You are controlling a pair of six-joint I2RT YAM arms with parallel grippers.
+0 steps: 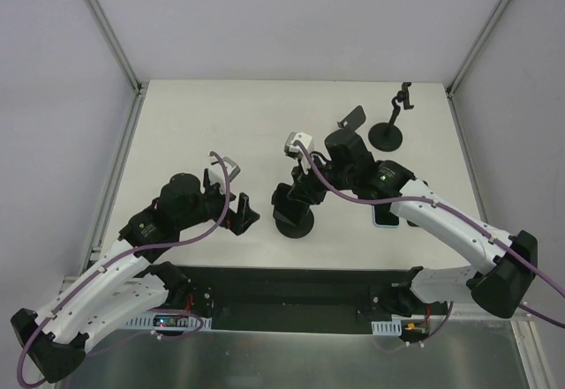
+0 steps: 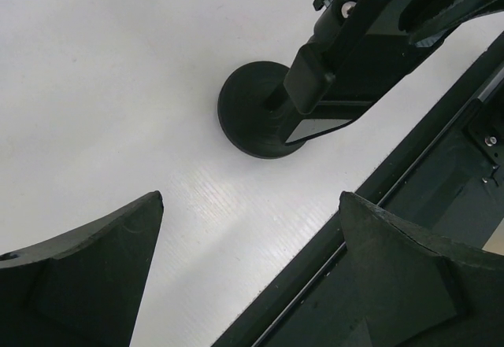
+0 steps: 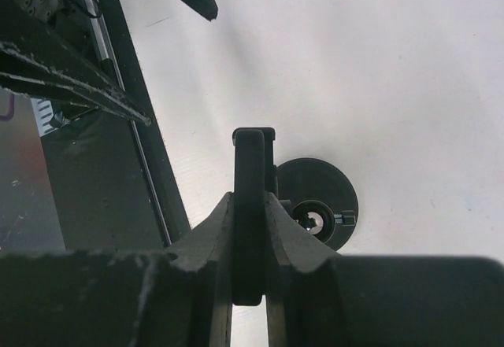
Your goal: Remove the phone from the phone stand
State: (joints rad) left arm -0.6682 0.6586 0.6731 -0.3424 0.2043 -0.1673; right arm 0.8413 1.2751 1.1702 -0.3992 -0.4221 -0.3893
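On our white table [image 1: 221,124] the phone stand [image 1: 294,221] sits beneath the right claw [image 1: 300,190]. Beyond that claw we see a second stand [image 1: 387,135] and a small tilted black plate [image 1: 352,117]. Right of the claw lies a flat blue-edged slab [image 1: 385,217].

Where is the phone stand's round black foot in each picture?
Top external: the round foot is just below centre.
Left wrist: the round foot is in the upper middle.
Right wrist: the round foot is right of centre, beside the gripped phone.
Shared landmark: the long black rail.
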